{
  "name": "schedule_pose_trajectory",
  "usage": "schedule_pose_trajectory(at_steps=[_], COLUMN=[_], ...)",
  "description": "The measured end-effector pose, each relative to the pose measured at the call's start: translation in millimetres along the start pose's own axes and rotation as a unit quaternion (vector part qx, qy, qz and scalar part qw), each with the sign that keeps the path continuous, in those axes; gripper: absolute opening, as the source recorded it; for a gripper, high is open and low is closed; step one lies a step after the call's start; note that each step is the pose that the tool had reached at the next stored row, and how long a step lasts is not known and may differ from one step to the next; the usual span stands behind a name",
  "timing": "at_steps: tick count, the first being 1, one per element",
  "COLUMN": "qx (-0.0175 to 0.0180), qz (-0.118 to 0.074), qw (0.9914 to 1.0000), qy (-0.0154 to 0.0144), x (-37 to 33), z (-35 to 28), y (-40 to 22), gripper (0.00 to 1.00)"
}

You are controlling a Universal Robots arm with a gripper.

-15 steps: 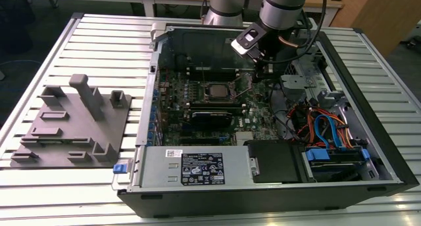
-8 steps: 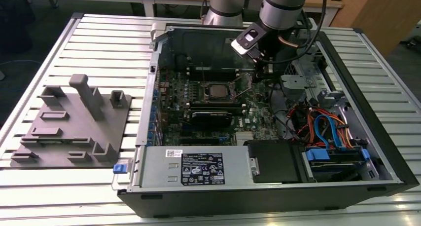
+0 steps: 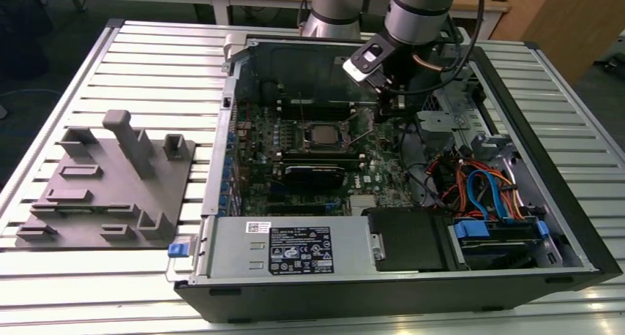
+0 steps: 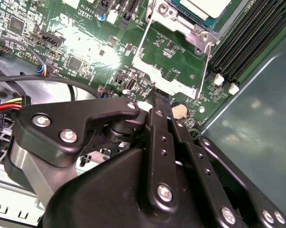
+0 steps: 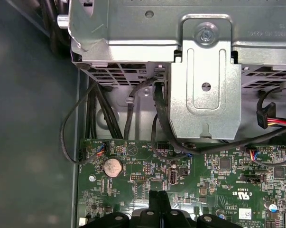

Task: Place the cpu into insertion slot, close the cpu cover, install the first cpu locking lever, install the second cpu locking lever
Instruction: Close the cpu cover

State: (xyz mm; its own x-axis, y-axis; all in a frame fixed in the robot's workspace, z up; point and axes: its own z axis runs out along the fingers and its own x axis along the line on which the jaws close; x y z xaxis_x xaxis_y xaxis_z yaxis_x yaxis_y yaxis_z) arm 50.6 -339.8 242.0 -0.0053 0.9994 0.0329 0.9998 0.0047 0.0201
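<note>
cpu [image 3: 320, 134] seated; claw [image 4: 159, 97] — shut, empty — at the edge of the raised cpu cover [image 4: 167, 77]. Closing it likely needs a gentle push.

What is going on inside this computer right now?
A robot arm is reaching into an open computer case. The chip sits in its socket, but the metal cover is swung open, off the chip. The arm's pincer, closed with nothing between its tips, is right at the cover's free edge. I cannot tell whether it touches the cover.
</note>
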Motion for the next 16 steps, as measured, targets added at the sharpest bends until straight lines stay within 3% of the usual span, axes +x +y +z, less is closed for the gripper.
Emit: schedule_pose_trajectory(at_steps=[16], qx=[0.0000], qz=[0.000], qw=[1.00000], qy=[0.0002], x=[0.1], z=[-0.7], y=[-13.2], gripper=[0.11])
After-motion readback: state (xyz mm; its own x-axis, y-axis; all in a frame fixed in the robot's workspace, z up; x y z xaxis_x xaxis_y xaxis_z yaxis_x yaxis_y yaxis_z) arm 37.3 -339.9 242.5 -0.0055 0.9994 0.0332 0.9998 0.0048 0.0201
